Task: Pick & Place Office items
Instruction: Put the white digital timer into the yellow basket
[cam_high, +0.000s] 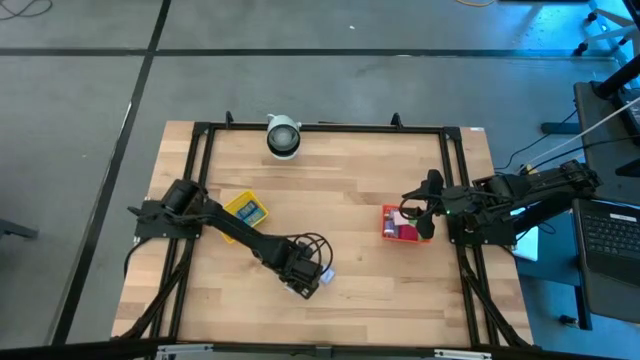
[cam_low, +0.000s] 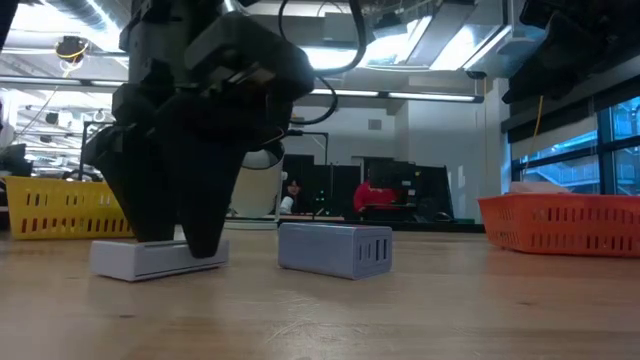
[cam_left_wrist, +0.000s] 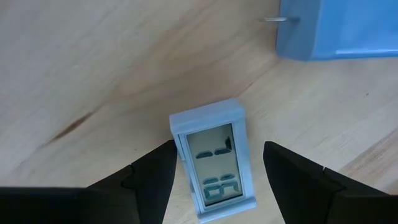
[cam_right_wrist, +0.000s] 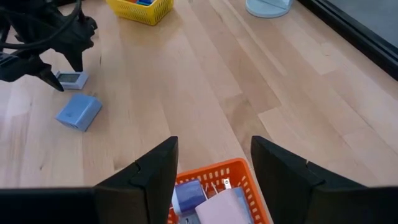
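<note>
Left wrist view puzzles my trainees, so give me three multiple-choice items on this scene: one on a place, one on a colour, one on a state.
1. The pale display piece lies
A. in the yellow tray
B. on the table between the left tool's fingers
C. in the orange tray

2. The tray under the right tool is
A. green
B. orange
C. black

3. The left tool is
A. open
B. shut
C. out of view

B: fingers flank it.
B: orange mesh shows.
A: gaps on both sides.

In the high view the left gripper (cam_high: 305, 275) covers the pale display piece, and the red-orange tray (cam_right_wrist: 217, 193) is cut off in the right wrist view.
</note>
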